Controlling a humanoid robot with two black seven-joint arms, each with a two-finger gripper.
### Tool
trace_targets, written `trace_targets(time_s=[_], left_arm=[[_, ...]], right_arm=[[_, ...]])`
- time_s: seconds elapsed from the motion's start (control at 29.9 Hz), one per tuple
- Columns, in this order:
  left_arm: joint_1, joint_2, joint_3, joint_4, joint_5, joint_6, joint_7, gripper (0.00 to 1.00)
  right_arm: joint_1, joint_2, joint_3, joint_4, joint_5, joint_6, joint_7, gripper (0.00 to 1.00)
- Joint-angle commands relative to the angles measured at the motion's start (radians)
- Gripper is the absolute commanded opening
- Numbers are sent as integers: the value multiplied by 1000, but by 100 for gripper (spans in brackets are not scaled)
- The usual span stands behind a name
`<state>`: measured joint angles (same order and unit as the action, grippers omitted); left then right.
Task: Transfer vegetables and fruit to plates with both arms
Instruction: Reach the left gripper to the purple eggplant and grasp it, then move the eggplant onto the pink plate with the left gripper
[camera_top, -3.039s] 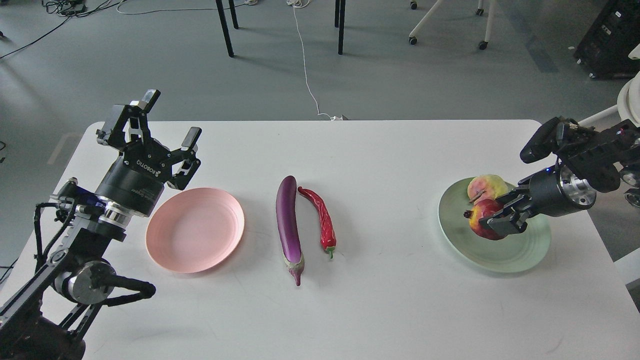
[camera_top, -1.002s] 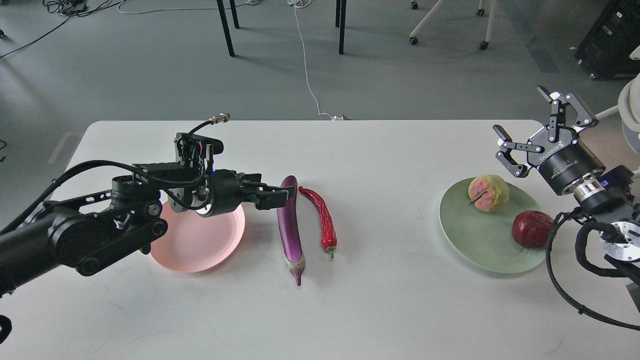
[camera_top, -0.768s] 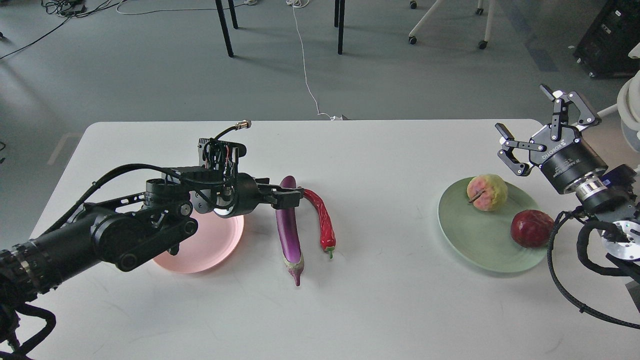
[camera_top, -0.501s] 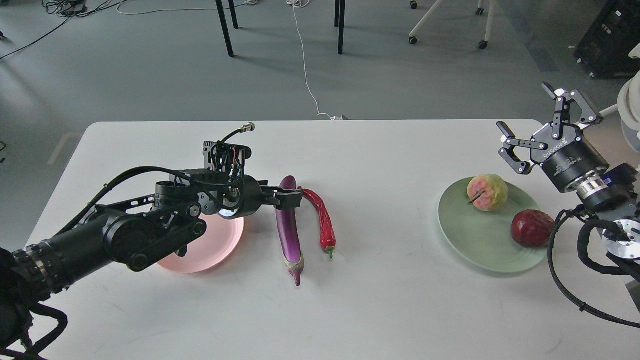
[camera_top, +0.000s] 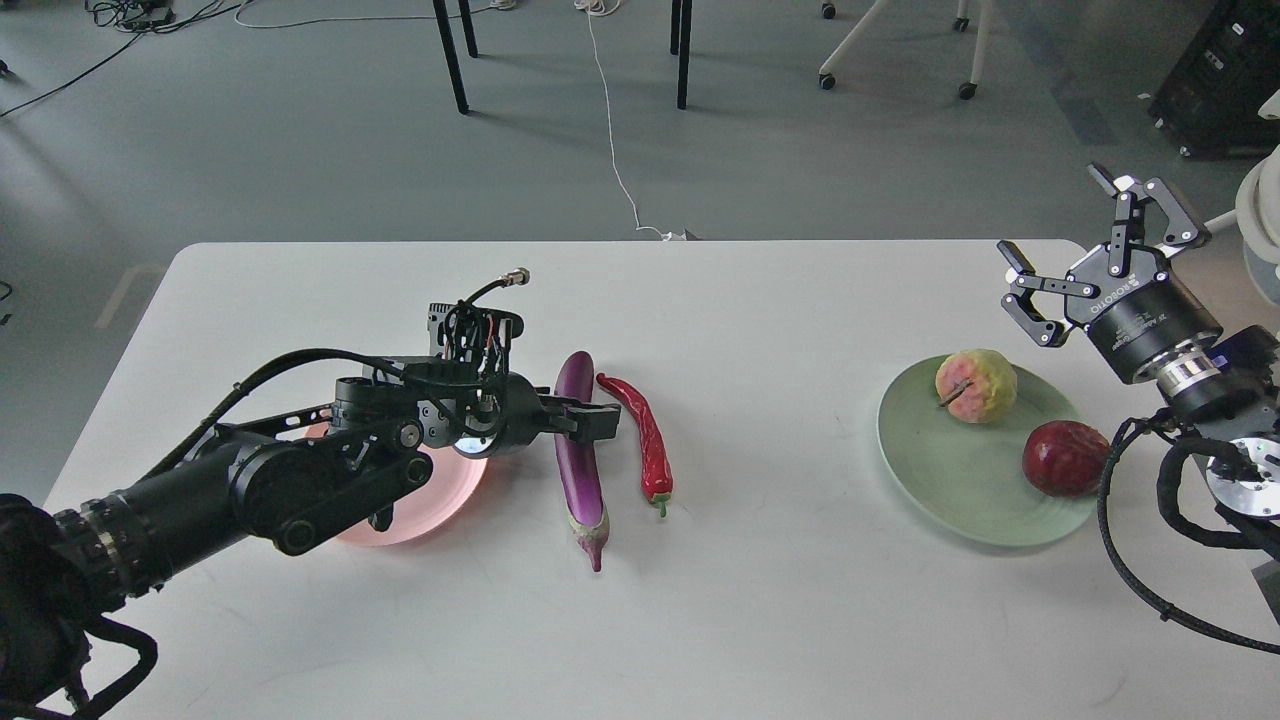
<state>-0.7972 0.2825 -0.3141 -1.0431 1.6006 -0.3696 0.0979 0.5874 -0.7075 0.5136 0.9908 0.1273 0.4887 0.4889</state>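
Note:
The purple eggplant (camera_top: 579, 465) and the red chili (camera_top: 650, 440) lie side by side at the table's middle. My left gripper (camera_top: 592, 421) reaches in low from the left, and one finger lies across the eggplant's middle. Its jaws overlap from this angle, so I cannot tell whether they are closed. The left arm covers much of the pink plate (camera_top: 445, 498). The pale yellow-green fruit (camera_top: 976, 386) and the dark red fruit (camera_top: 1065, 458) sit on the green plate (camera_top: 960, 485). My right gripper (camera_top: 1068, 240) is open and empty, raised behind that plate.
The white table (camera_top: 800, 620) has its far edge just behind the arms. Chair legs, a white cable (camera_top: 612, 150) and a dark cabinet (camera_top: 1220, 70) stand on the floor beyond it.
My left arm swung down from beside the pink plate and reached right to the eggplant. My right gripper let go of the dark red fruit on the green plate and rose, open. The eggplant has not moved.

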Motion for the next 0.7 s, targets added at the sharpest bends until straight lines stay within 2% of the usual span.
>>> trace_targets(time_s=[0.0,0.07,0.17,0.23,0.27,0.37,0.4,0.5,0.67], left_arm=[[1,-5,0,0,-2,-2,2,96],[1,-6,0,0,-2,-2,17,94],[1,-6,-2,9,-8,-8,43,80],[1,-6,0,12,-21,-20,45,66],[1,-6,0,15,-33,-31,54,51],[1,-5,0,20,-50,-40,94,27],[1,-5,0,20,-57,-40,104,23],[1,-3,-2,20,-82,-38,128,20],[-7,3,-16,17,-236,-31,183,19]], right_arm=[[0,0,0,0,0,0,0,99],[0,0,0,0,0,0,0,99],[0,0,0,0,0,0,0,99],[0,-1,0,0,0,0,0,99],[0,-1,0,0,0,0,0,99],[0,-1,0,0,0,0,0,99],[0,-1,0,0,0,0,0,99],[0,-1,0,0,-1,0,0,99],[0,-1,0,0,-2,0,0,99]])
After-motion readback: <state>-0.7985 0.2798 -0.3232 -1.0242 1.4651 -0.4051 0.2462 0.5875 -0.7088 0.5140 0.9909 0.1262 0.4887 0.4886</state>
